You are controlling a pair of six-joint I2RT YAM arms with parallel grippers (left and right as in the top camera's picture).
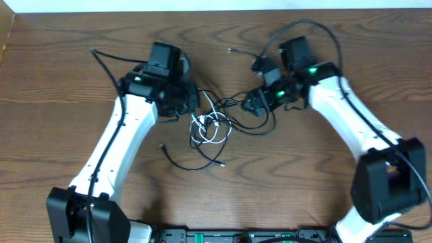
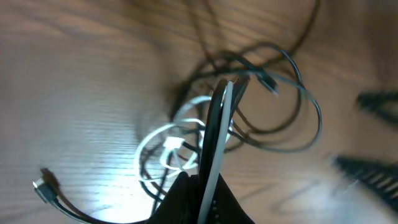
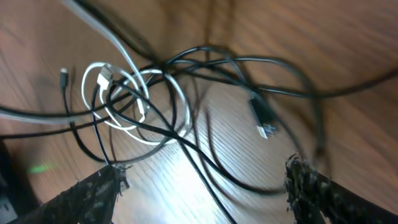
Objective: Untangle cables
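Observation:
The cables lie in a tangle (image 1: 212, 121) at the table's middle, between my two grippers. Black cords loop around a coiled white cable (image 1: 204, 128). My left gripper (image 1: 191, 101) stands at the tangle's left edge, and in its wrist view its fingers (image 2: 217, 118) are pressed together, shut. A black cable (image 2: 292, 68) crosses near their tips; whether it is pinched I cannot tell. My right gripper (image 3: 202, 180) hovers open over the tangle's right side, with a black cord (image 3: 205, 165) on the table between its fingers. The white cable (image 3: 106, 74) and a black plug (image 3: 262, 118) lie ahead of it.
A loose black cable runs from the tangle to the front, ending in a plug (image 1: 223, 164). Another plug end (image 1: 231, 50) lies toward the back. Thick black arm wires (image 1: 304, 25) arch above the right arm. The wooden table's (image 1: 54, 135) back edge is near the top.

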